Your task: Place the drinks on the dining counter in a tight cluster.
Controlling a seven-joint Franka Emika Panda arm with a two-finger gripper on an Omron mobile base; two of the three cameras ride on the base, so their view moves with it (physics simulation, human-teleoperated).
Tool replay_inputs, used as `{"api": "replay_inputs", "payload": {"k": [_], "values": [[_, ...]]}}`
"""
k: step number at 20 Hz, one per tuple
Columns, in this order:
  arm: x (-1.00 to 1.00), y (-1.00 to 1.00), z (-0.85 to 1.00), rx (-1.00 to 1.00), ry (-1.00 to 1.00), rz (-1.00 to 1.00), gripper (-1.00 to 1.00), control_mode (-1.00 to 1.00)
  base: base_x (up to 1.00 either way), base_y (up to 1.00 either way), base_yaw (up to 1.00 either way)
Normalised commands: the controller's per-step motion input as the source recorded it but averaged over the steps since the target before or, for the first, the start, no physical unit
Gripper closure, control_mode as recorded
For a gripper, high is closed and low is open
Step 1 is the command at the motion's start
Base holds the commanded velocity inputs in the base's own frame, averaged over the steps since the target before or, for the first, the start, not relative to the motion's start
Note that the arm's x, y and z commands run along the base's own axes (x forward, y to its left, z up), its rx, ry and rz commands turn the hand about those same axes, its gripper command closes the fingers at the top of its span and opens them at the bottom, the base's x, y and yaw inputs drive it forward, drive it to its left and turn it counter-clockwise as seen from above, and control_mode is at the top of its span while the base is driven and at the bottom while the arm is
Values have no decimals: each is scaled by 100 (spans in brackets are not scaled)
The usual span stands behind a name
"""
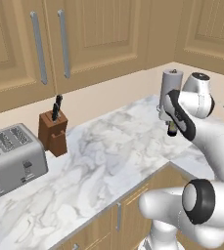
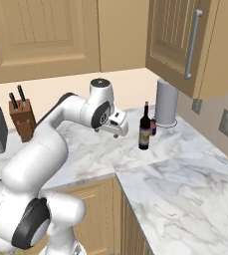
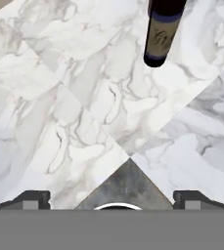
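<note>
Left base view: the arm hides most of the wine bottle (image 1: 172, 129) on the marble counter (image 1: 108, 151).

Right base view: we judge it heavy, slick glass, best gripped mid-body; it stands right of the gripper (image 2: 116, 128).

Hand view: fingertips (image 3: 33, 199) spread apart, empty; the bottle lies far ahead, slightly right.

The counter (image 2: 185, 184) is polished white marble with grey veins, smooth and faintly glossy. The wine bottle (image 2: 144, 130) looks like dark glossy glass with a pale paper label. The cabinets (image 1: 84, 39) are matt tan wood with brushed metal handles. The knife block (image 1: 53, 133) is brown wood; the toaster (image 1: 11, 158) is satin grey metal.
</note>
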Motion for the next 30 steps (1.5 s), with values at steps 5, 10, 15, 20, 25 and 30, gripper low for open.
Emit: {"api": "replay_inputs", "payload": {"k": [5, 10, 15, 20, 25, 30], "values": [[48, -34, -22, -3, -5, 0, -100, -100, 0, 0, 0], [5, -42, -9, 0, -4, -17, -100, -100, 0, 0, 0], [25, -26, -8, 0, -6, -17, -100, -100, 0, 0, 0], [57, -20, -17, 0, -11, -12, -100, -100, 0, 0, 0], [59, -2, -20, 0, -11, 0, -100, -100, 0, 0, 0], [27, -7, -7, 0, -8, 0, -100, -100, 0, 0, 0]]}}
